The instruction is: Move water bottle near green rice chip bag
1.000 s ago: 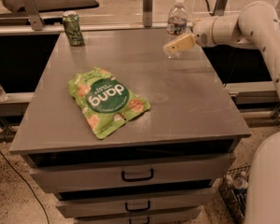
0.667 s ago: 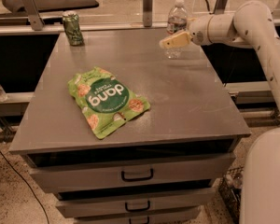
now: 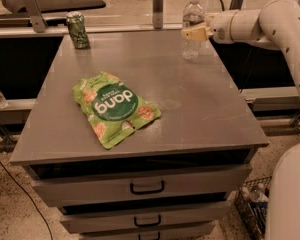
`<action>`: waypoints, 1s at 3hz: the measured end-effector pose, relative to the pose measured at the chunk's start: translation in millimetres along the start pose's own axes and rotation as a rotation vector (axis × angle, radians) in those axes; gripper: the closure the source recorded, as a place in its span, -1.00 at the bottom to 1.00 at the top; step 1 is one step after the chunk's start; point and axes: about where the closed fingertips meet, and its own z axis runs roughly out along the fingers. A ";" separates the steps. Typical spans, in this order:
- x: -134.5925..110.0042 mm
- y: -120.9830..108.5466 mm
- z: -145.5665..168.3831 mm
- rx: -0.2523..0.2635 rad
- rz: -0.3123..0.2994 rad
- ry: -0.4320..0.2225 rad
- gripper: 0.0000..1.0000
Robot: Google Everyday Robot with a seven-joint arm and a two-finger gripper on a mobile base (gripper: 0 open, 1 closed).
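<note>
Camera view: tall clear plastic water bottle (image 3: 192, 14) w/ white cap stands at far right of the grey tabletop (image 3: 205, 114). The pale gripper (image 3: 191, 34) sits at approx its mid-height, overlapping it from the right side — whether it's spread, closed or pinching the bottle can't be told. White arm (image 3: 250, 24) reaches in roughly level from the right, then bends down along the frame edge. Bottle upright, long axis vertical, cap up. Flat bright-green rice chip bag (image 3: 115, 106) lies well apart — front left.

Green can (image 3: 78, 30) upright at far-left corner of grey drawer cabinet (image 3: 200, 109).
</note>
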 end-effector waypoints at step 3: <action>-21.5 27.5 -18.5 -0.072 0.007 -0.020 1.00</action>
